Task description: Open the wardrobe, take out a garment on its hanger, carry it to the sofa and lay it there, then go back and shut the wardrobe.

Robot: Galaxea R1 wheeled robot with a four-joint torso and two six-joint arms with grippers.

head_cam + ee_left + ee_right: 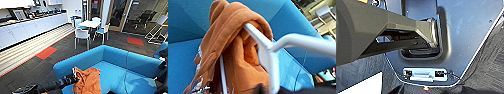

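— Orange hoodie [87, 81] hangs bunched from the left pincer [74, 77], just above the blue sofa [117, 60] seat in the head view. Risk?

— It may slide off the front edge if released this near it.

— Left wrist view?

— Pincer clamped on the white hanger [268, 53]; fabric sits loose — it could slip off. Right pincer: cannot tell.
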